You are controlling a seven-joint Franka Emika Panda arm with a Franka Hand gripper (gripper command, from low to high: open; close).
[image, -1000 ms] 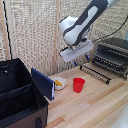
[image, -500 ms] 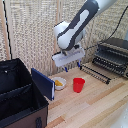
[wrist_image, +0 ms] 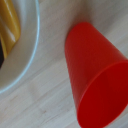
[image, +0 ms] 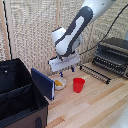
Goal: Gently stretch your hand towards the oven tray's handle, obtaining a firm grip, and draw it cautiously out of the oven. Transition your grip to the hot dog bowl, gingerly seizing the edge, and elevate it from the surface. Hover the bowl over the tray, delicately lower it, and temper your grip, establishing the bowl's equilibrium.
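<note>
Black fabric makes up the big crate (image: 19,92) at the exterior view's left, with a blue book standing beside it. Just beside that book sits the hot dog bowl (image: 59,83), white, with yellow-orange food showing inside; it rests on the pale wooden table (image: 95,105). The red cup (image: 78,84) stands upright just to the bowl's right — near it but apart.

Above the bowl and cup hangs the arm (image: 75,30), its gripper (image: 64,69) low over the bowl's far side. Half a second ago the gripper was higher and further to the exterior view's right, roughly over the cup; a second ago it was further right again, closer to the oven. It has since swung left and come down. The fingers are wide open, though the wrist view shows none of them.

The wrist view looks straight down on the bowl's white rim (wrist_image: 25,55) and on the cup (wrist_image: 97,80), with bare wood between them.

Further right, the oven tray (image: 104,62) is drawn out of the oven (image: 114,52) and lies over the lowered door (image: 95,73) — bowl and tray are well apart. Bowl, cup and oven lie where they did in the earlier pictures.
</note>
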